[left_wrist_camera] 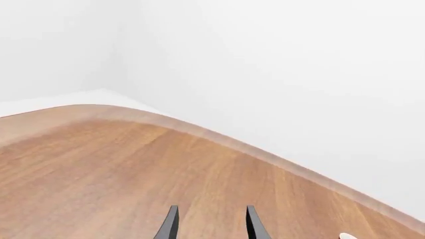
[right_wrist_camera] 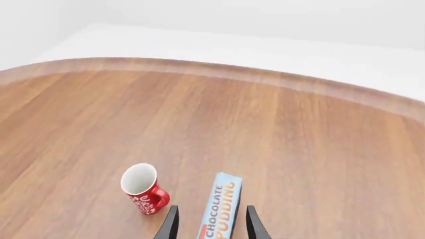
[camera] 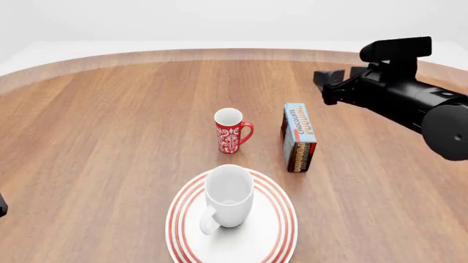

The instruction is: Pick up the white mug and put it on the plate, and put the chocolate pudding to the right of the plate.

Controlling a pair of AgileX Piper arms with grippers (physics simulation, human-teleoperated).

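Observation:
The white mug (camera: 229, 194) stands upright on the plate (camera: 181, 219) near the table's front edge, its handle toward the front left. The chocolate pudding (camera: 298, 137) stands on a long side, beyond the plate and to its right. My right gripper (camera: 328, 86) hovers above the table, a little beyond and right of the carton. In the right wrist view the right gripper (right_wrist_camera: 211, 225) is open, with the chocolate pudding (right_wrist_camera: 220, 208) showing farther off between its fingers. My left gripper (left_wrist_camera: 211, 225) is open over bare wood with nothing between its fingers.
A small red mug (camera: 230, 131) with a white pattern stands left of the carton, and the red mug (right_wrist_camera: 142, 188) also shows in the right wrist view. A dark bit of the left arm (camera: 2, 204) shows at the left edge. The round table's rim (left_wrist_camera: 219, 139) curves past.

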